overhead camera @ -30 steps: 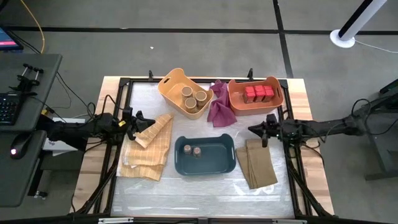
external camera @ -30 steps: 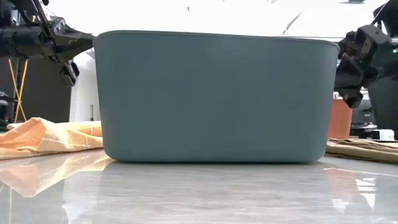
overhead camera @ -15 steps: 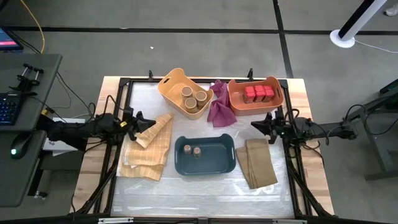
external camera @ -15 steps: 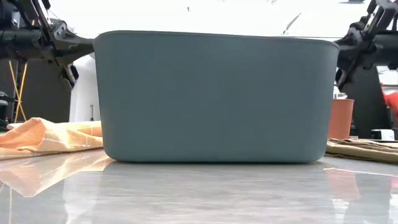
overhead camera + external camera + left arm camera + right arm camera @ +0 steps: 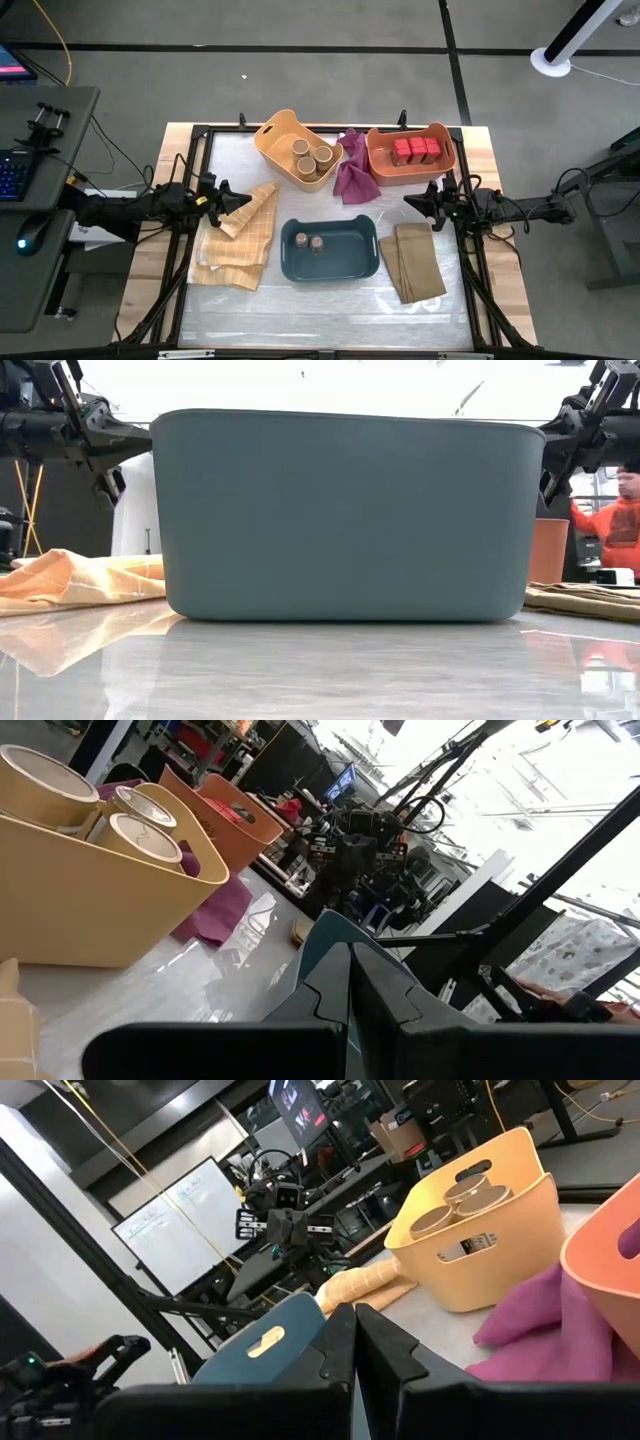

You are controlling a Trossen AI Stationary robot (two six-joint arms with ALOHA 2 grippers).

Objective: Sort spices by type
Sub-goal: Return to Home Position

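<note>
Three tan cylinders (image 5: 311, 156) stand in the yellow bin (image 5: 283, 140); they also show in the left wrist view (image 5: 130, 820) and the right wrist view (image 5: 455, 1198). Three red tins (image 5: 415, 150) sit in the orange bin (image 5: 440, 165). Two tiny brown-topped jars (image 5: 309, 242) sit in the dark teal bin (image 5: 345, 262). My left gripper (image 5: 240, 199) hangs shut over the striped tan cloth, left of the teal bin. My right gripper (image 5: 409, 203) hangs shut near the orange bin's near right corner. Both hold nothing.
A magenta cloth (image 5: 354, 172) lies between the yellow and orange bins. A striped tan cloth (image 5: 238, 240) lies left of the teal bin, a folded tan cloth (image 5: 414, 262) right of it. In the low view the teal bin (image 5: 345, 515) fills the middle; a person in orange (image 5: 615, 525) stands beyond.
My right arm has risen straight up and then kept still. My left gripper has kept its place. The spices and bins lie as before.
</note>
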